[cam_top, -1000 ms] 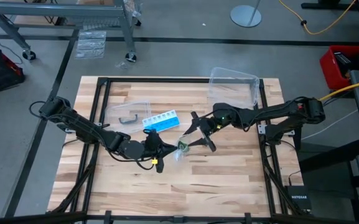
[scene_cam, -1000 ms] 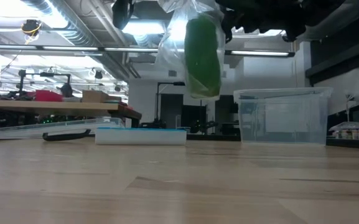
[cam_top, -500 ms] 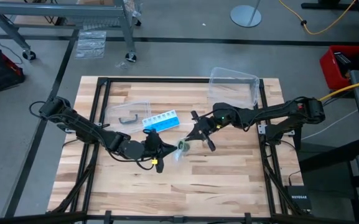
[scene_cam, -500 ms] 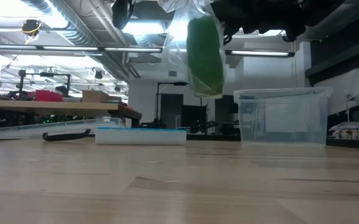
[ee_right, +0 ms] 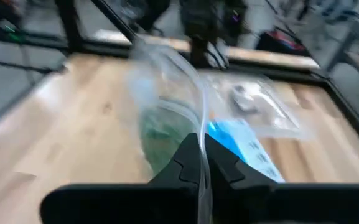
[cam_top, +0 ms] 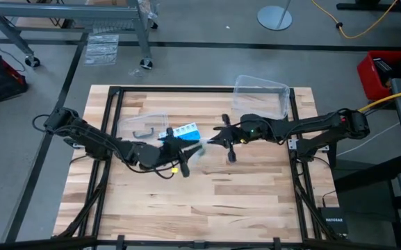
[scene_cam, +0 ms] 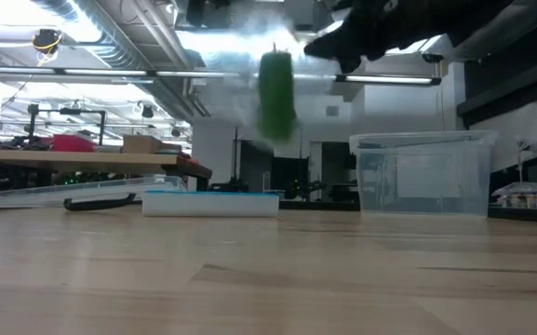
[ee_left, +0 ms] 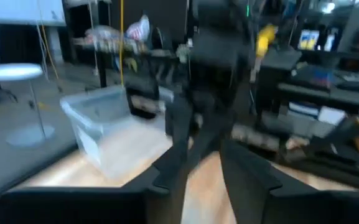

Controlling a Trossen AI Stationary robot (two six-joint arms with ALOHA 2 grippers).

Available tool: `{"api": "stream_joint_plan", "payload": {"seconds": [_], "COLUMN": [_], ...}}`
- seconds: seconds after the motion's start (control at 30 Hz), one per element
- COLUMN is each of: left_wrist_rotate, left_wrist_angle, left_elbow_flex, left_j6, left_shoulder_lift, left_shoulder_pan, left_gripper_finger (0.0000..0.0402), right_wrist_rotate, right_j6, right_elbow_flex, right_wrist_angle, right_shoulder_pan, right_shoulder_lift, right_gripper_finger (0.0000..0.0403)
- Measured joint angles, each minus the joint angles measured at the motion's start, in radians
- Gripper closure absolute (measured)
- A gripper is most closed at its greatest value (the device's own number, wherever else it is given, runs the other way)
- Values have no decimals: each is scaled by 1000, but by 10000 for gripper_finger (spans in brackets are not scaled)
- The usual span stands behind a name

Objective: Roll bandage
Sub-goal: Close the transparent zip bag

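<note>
Grey concrete floor [cam_top: 40,125] around a light wood-plank counter [cam_top: 207,201]. Round white stand base [cam_top: 275,17] beyond its far edge. Red bin [cam_top: 381,73] at far right. Fluorescent strip lights [scene_cam: 110,73] and exposed ducting [scene_cam: 73,11] overhead.

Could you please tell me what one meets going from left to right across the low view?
Dark curved tool lying on the table → blue and white pill organizer → green bandage hanging in the air → clear plastic box.
</note>
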Motion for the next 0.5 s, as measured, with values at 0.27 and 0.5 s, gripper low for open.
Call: {"api": "stream_joint_plan", "payload": {"seconds": [0.27,0.5], "left_wrist_rotate": [0,1], "left_wrist_angle": [18,13], "left_elbow_flex": [1,1], "left_j6": [54,100], "left_shoulder_lift": [-1,-1], "left_shoulder_pan": [11,-27], "left_gripper_finger": [261,247], "right_wrist_rotate": [159,216], "right_j6": [-24,-51], "right_elbow_flex": [-1,-1], "right_wrist_angle": [-27,-130], "right_shoulder_pan": [0,0], "right_shoulder_lift": [-80,-187], "right_gripper_finger": [399,398]}}
